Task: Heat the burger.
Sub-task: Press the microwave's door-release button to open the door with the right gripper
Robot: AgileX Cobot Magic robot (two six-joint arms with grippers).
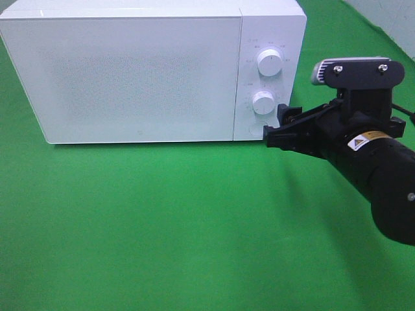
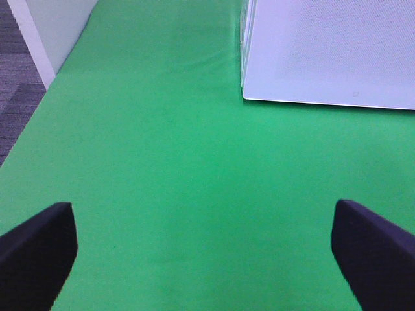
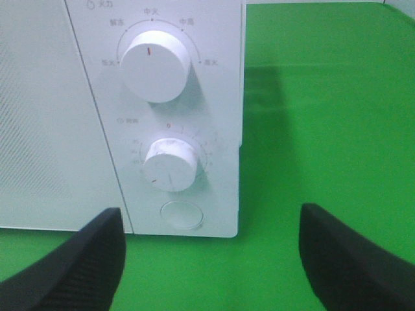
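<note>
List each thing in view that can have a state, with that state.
Microwave door: shut.
Upper knob: red mark pointing about straight up.
Lower knob: setting hard to read.
Right gripper: open, empty, near the control panel.
Left gripper: open, empty, over the green cloth.

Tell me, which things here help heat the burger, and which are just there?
For the job: microwave, upper knob, lower knob, round button, right gripper. The burger is not in view.
Just there: green cloth, left gripper.

Microwave (image 1: 142, 71): smooth white plastic shell, fine-speckled door. Cloth (image 1: 162, 227): matt green. Right gripper (image 3: 211, 212): matt black, finely textured.
</note>
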